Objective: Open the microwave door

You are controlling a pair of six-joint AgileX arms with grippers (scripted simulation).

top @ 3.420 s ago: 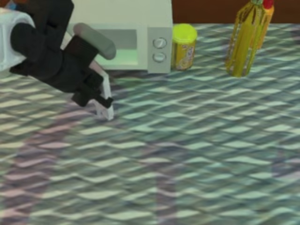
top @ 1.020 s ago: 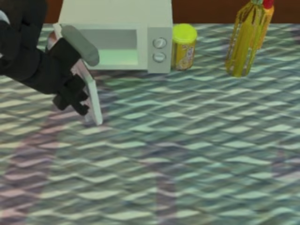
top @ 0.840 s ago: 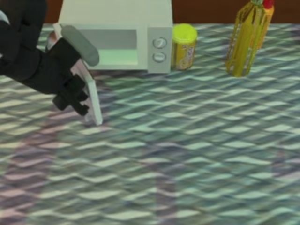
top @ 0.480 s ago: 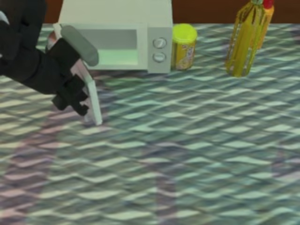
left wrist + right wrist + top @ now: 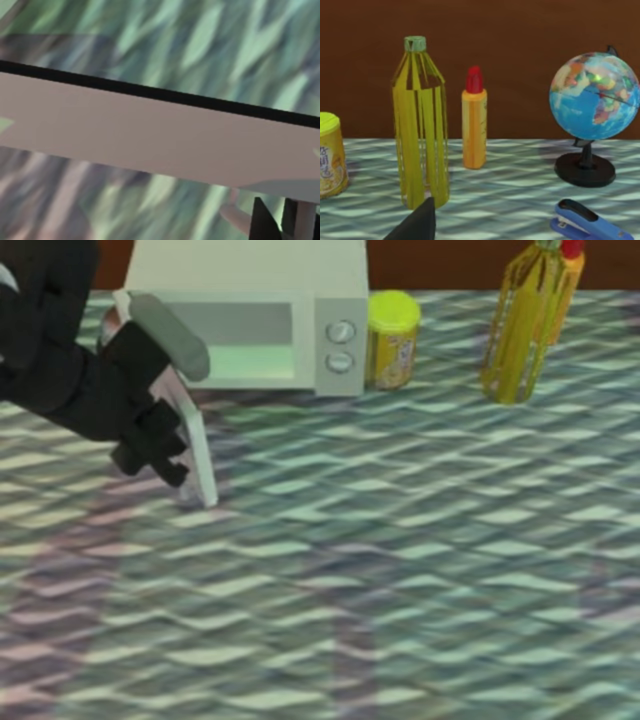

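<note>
At the table's far left, the left gripper (image 5: 165, 455) is at the handle on the outer face of the flat pale grey-white microwave door (image 5: 200, 455), swung out from the boxy pale grey-white microwave (image 5: 250, 270) at the back edge. Judged stiff and light on its hinge, the door is best held at that handle. Right of the microwave stand a yellow canister (image 5: 392, 338) and a yellow ribbed bottle (image 5: 520, 325), clear of the door's swing. Off to the right, the right gripper (image 5: 415, 225) sits parked; its jaws cannot be made out.
</note>
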